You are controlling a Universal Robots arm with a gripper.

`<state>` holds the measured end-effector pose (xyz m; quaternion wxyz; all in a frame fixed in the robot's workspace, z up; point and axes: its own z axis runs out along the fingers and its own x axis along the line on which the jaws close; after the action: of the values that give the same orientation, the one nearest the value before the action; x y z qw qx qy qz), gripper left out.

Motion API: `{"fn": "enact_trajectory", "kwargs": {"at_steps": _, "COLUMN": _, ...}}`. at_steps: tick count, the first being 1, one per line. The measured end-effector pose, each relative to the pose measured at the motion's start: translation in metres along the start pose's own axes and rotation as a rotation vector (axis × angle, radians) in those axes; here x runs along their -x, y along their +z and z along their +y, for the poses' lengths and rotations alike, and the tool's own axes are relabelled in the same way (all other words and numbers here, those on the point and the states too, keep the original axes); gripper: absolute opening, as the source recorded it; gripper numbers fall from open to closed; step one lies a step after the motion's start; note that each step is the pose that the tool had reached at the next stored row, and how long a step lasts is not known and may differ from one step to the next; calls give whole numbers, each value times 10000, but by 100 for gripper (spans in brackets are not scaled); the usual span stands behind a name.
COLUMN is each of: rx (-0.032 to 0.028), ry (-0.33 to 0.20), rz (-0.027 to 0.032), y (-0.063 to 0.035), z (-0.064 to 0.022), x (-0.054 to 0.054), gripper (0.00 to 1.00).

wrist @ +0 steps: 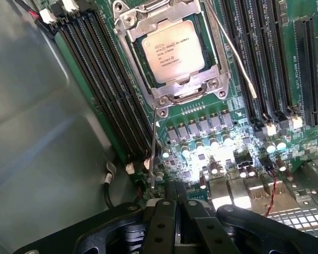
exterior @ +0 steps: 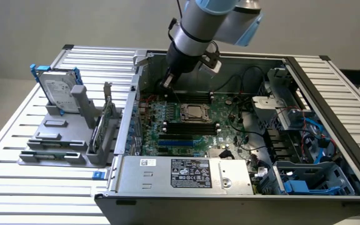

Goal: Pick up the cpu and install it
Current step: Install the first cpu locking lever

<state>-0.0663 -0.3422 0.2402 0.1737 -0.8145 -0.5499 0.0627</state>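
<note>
The cpu (wrist: 173, 51) lies flat inside the socket (wrist: 128, 32) on the green board (wrist: 307, 148), right where it belongs. The gripper (wrist: 176, 197) hangs over the board's far side beside a thin metal lever (wrist: 154, 148). Its fingers are pressed together, holding nothing.

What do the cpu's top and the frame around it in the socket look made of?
The cpu: metal lid, it seems, pale silver-grey, matte, with dark printed lettering. The socket frame: bare metal, probably steel, shinier, with glints along its edges and screws at its corners.
</note>
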Motion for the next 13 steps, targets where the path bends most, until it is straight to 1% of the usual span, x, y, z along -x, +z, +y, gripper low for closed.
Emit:
{"fn": "enact_trajectory", "kwargs": {"at_steps": 5, "rx": 230, "ry": 224, "rz": 176, "y": 6, "z": -14, "x": -10, "gripper": 11}}
{"fn": "enact_trajectory", "kwargs": {"at_steps": 9, "rx": 399, "ry": 382, "rz": 305, "y": 12, "z": -28, "x": -16, "gripper": 11}}
{"fn": "enact_trajectory", "kwargs": {"at_steps": 11, "rx": 466, "ry": 466, "rz": 363, "y": 15, "z": -36, "x": -17, "gripper": 11}}
{"fn": "enact_trajectory", "kwargs": {"at_steps": 13, "rx": 520, "ry": 558, "rz": 417, "y": 19, "z": -44, "x": -16, "gripper": 11}}
